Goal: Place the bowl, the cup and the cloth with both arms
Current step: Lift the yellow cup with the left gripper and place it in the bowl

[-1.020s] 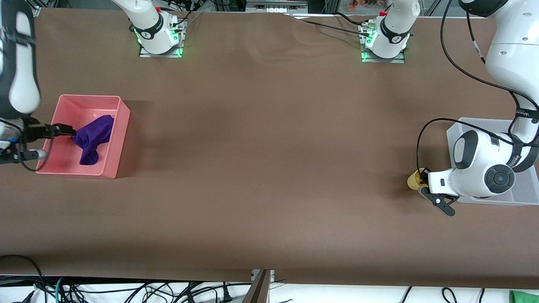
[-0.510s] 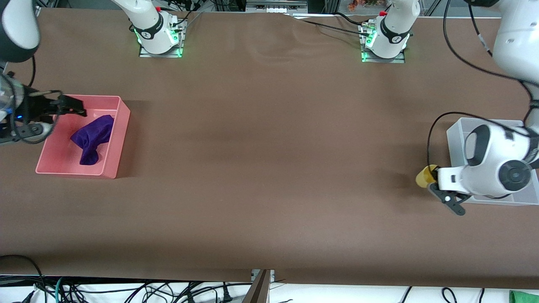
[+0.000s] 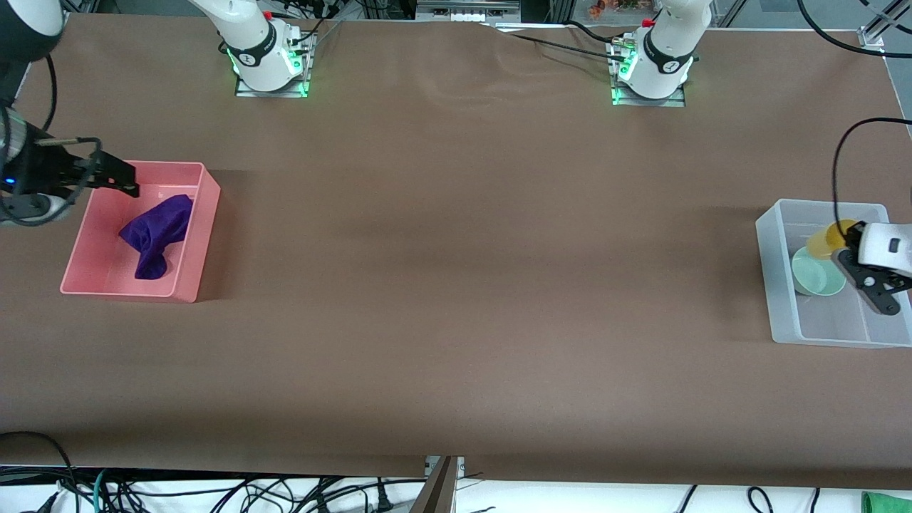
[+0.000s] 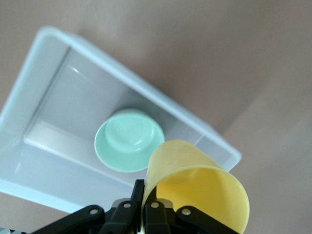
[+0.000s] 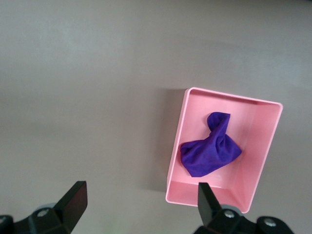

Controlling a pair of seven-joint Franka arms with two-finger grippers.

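My left gripper is shut on the rim of the yellow cup and holds it tilted in the air over the clear bin. The mint-green bowl sits upright in that bin, just under the cup. In the left wrist view the fingers pinch the cup's wall, with the bowl below in the bin. My right gripper is open and empty above the pink bin's corner. The purple cloth lies crumpled in the pink bin; it also shows in the right wrist view.
The pink bin stands at the right arm's end of the table and the clear bin at the left arm's end. Bare brown table lies between them. The bases of two other, idle arms stand along the table's farthest edge.
My left gripper has lifted the cup from the table beside the clear bin and carried it over the bin, uncovering the bowl. My right gripper has risen away from the cloth.
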